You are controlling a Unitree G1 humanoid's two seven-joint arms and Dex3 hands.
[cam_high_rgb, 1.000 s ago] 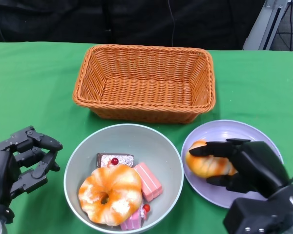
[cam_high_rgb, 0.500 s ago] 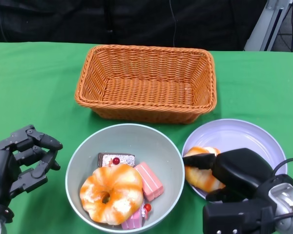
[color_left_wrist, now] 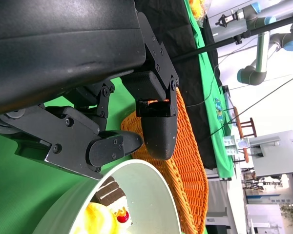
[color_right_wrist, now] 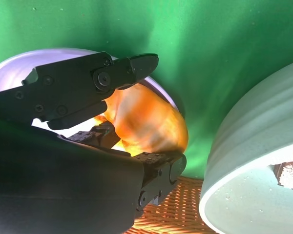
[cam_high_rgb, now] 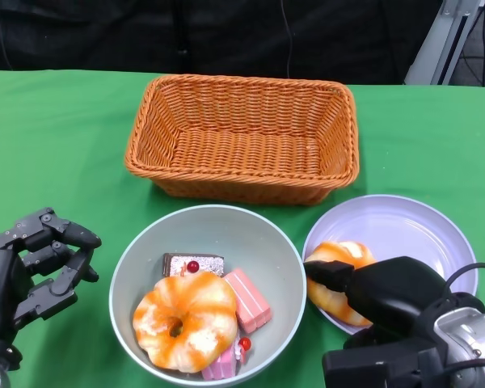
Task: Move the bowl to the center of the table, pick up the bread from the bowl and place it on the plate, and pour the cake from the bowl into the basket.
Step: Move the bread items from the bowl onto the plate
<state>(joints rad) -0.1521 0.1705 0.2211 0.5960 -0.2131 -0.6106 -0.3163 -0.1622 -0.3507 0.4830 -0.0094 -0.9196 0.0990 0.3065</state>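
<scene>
Right hand (cam_high_rgb: 388,291) fingers (color_right_wrist: 132,66) opening round bread (cam_high_rgb: 333,284), which lies on plate (cam_high_rgb: 420,230) near its bowl-side edge; grip being released. Left hand (cam_high_rgb: 32,267) empty, fingers apart, beside bowl (cam_high_rgb: 145,259), ready for pour. Cakes (cam_high_rgb: 246,299) in bowl; basket (cam_high_rgb: 242,137) behind.

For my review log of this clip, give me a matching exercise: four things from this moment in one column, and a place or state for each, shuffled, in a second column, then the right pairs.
Things:
1. basket
2. donut-shaped bread
3. bread roll
4. left hand

Places or states:
A. on the plate, by the right hand
B. holds nothing, beside the bowl
C. nothing in it, beyond the bowl
D. in the bowl with the cake pieces

Pairs: 1-C, 2-D, 3-A, 4-B
</scene>
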